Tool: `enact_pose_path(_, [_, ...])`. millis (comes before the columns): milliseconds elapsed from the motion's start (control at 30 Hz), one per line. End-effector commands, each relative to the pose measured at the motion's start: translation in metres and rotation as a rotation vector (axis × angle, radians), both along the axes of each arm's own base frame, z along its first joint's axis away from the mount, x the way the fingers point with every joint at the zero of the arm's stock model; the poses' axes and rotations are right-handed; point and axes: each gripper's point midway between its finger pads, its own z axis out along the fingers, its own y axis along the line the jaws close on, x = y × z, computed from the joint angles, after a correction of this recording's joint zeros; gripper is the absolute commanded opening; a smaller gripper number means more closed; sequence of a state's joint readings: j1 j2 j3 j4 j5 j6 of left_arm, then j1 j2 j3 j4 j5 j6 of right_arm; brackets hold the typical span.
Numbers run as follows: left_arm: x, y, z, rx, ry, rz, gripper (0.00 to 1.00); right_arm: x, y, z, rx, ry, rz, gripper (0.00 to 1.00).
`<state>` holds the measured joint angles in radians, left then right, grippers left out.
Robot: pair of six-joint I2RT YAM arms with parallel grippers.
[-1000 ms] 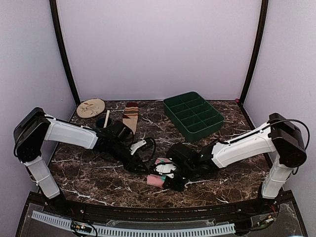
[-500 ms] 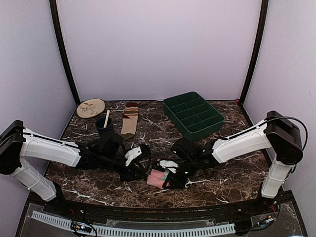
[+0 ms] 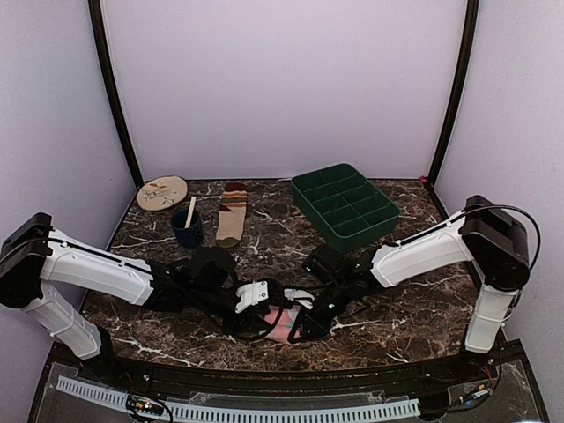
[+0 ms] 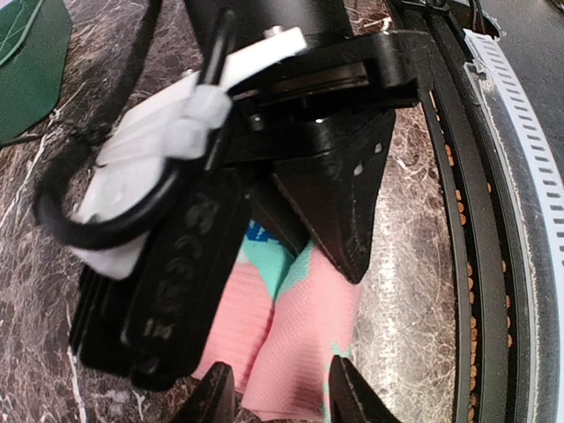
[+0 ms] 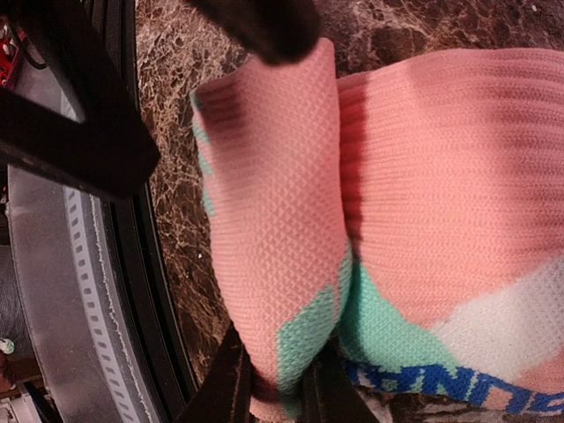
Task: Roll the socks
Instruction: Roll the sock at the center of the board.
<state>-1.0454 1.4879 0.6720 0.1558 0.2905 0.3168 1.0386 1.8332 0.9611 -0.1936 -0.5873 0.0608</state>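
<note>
You are seeing the pink sock [image 3: 280, 322] lying folded near the front edge of the bench [image 3: 423, 308]. The right gripper [image 5: 269, 388] is pinching a fold of it between nearly closed fingers. The left gripper [image 4: 275, 398] is straddling its other end, jaws partly apart. The tan sock [image 3: 232, 216] is lying flat toward the back edge.

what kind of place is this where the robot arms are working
Probably a robotics test booth, not a home: plain lilac walls enclose a marble-look tabletop, with staged props like a green divided tray and pink sock.
</note>
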Motion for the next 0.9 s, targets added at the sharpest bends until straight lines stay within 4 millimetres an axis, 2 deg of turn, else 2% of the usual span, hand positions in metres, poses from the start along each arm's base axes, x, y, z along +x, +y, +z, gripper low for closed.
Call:
enact_pose_path(0, [-0.009,-0.006,-0.003,0.044,-0.031,-0.095,0.40,-0.011,-0.028,-0.028,-0.145,0.087,-0.006,0.00])
enact_pose_path(433, [-0.016,-0.010,-0.025,0.125,-0.022,-0.174,0.40,-0.008,-0.029,-0.028,-0.144,0.112,0.001,0.00])
enact_pose_path(600, [-0.018,-0.011,-0.026,0.127,-0.016,-0.197,0.40,-0.007,-0.028,-0.029,-0.142,0.120,0.000,0.00])
enact_pose_path(867, [-0.025,-0.006,-0.037,0.159,0.010,-0.215,0.40,-0.004,-0.029,-0.029,-0.131,0.137,-0.009,0.00])
